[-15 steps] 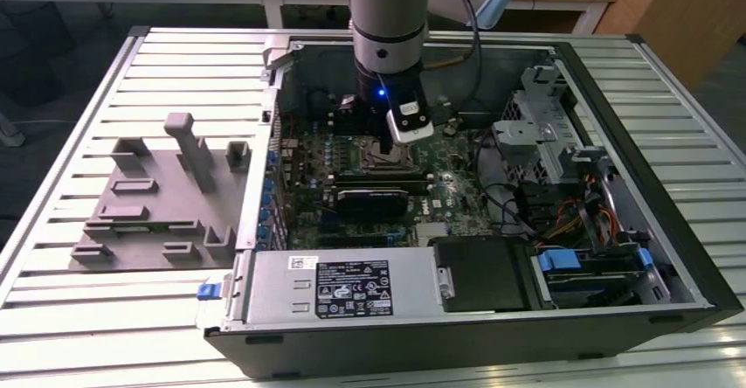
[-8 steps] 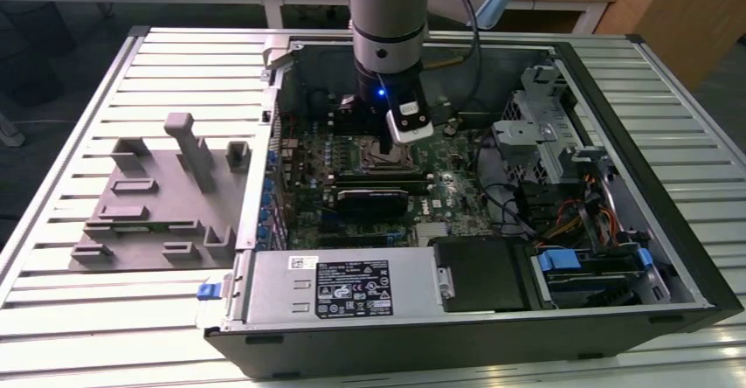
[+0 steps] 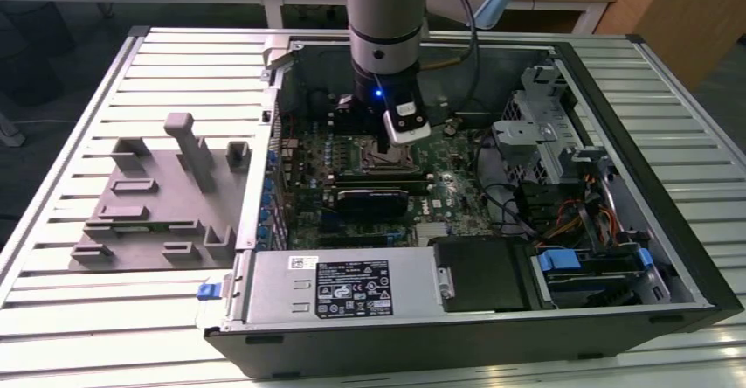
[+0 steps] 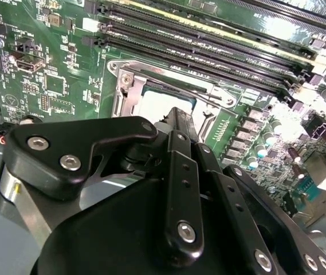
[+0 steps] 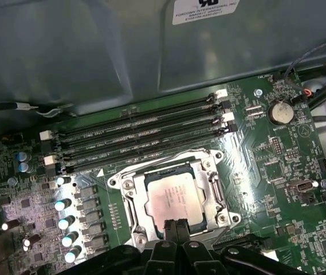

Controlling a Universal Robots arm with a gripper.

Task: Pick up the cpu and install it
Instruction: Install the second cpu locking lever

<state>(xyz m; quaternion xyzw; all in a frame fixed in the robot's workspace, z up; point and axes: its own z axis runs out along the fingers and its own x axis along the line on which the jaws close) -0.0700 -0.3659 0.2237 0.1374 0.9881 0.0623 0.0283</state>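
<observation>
The cpu (image 5: 171, 195) lies flat in the silver socket frame (image 5: 211, 172) on the green motherboard, its pale silver top facing up. My gripper (image 5: 175, 224) stands at the chip's near edge with its two black fingertips pressed together, nothing between them. In the second wrist view the gripper (image 4: 179, 117) points down at the socket, and part of the cpu (image 4: 151, 102) shows just beyond the tips. In the exterior view the arm reaches straight down into the open computer case, with the gripper (image 3: 387, 148) low over the board.
Memory slots (image 5: 140, 137) run alongside the socket, with capacitors (image 5: 65, 220) on its other side. The case holds a power supply (image 3: 338, 287) in front and a drive cage (image 3: 536, 135) with cables at the exterior view's right. A grey fixture tray (image 3: 152, 196) sits outside the case on the slatted table.
</observation>
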